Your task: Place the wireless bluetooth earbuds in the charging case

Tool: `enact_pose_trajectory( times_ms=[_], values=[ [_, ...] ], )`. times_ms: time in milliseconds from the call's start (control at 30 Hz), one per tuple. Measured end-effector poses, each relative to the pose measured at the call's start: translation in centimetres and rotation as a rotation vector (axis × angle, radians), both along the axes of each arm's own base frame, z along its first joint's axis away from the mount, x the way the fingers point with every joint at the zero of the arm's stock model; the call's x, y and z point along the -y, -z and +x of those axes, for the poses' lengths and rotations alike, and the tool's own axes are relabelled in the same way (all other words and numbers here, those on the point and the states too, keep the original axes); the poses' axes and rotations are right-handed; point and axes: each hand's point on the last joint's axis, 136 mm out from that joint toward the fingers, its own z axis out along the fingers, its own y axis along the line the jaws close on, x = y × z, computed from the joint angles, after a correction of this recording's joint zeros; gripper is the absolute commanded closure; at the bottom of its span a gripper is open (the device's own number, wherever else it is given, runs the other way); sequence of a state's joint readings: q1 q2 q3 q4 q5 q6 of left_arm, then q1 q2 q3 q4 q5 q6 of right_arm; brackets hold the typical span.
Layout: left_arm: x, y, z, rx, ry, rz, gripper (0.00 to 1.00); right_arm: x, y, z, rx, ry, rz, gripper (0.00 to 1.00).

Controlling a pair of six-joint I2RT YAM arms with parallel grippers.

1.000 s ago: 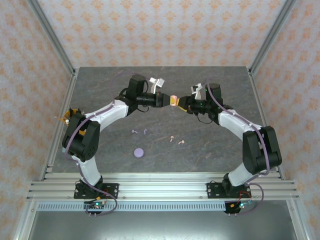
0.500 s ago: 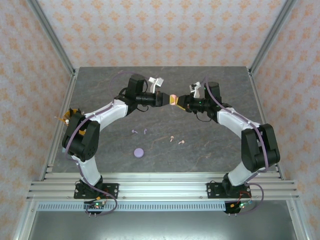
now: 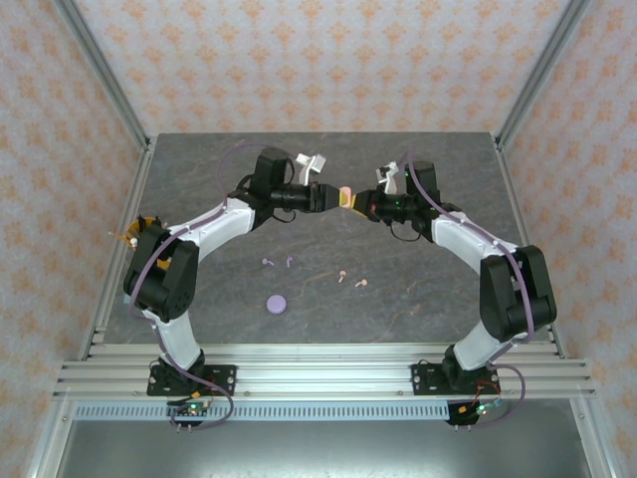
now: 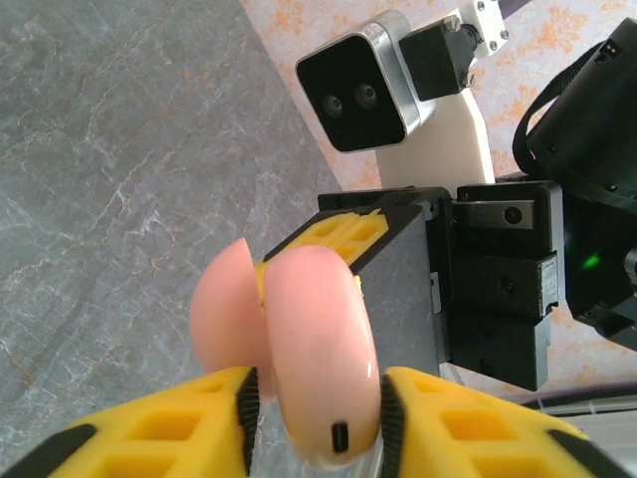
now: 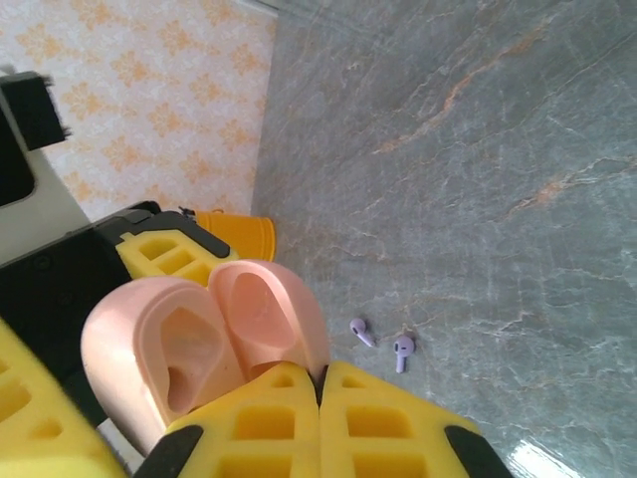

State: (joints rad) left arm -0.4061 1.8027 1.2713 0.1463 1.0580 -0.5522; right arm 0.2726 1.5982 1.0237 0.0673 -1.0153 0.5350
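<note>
Four light, slick buds await you: the lilac earbuds [image 3: 267, 262] and pink earbuds [image 3: 342, 276] lie loose on the table [image 3: 428, 299]. They will likely skid, so pinch each across its stem. Farther back, the open pink charging case [image 4: 318, 349] hangs between the arms. The right gripper [image 5: 320, 383] is shut empty against its lid. The left gripper [image 3: 328, 196] flanks its body, but whether it grips, I cannot tell.

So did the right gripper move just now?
Yes. In the top view the right gripper slid a little left, judged against the pink earbuds, which stayed put.
</note>
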Motion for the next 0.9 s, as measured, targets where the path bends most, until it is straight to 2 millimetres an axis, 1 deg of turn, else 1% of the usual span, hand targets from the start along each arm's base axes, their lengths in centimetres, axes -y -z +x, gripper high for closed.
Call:
enact_pose_trajectory(
  times_ms=[133,333,467,600,733,900],
  values=[
    [0.0,0.1,0.1,0.000,-0.008,0.004,0.39,0.3,0.1,0.3,0.003,0.012,-0.033,1.00],
    [-0.3,0.3,0.6,0.006,-0.038,0.020,0.30,0.9,0.6,0.3,0.000,0.021,-0.103,1.00],
    [-0.6,0.4,0.8,0.003,-0.044,0.039,0.27,1.3,1.1,0.0,-0.008,0.013,-0.160,1.00],
    [-1.3,0.0,1.1,0.012,-0.040,0.076,0.24,1.8,1.0,-0.1,0.002,-0.002,-0.223,1.00],
    [-2.2,-0.8,1.3,0.040,-0.024,0.133,0.24,2.3,0.6,-0.2,0.030,-0.023,-0.285,1.00],
    [-3.1,-2.1,0.9,0.067,0.021,0.201,0.23,2.9,-0.1,-0.3,0.067,-0.047,-0.369,1.00]
  ],
)
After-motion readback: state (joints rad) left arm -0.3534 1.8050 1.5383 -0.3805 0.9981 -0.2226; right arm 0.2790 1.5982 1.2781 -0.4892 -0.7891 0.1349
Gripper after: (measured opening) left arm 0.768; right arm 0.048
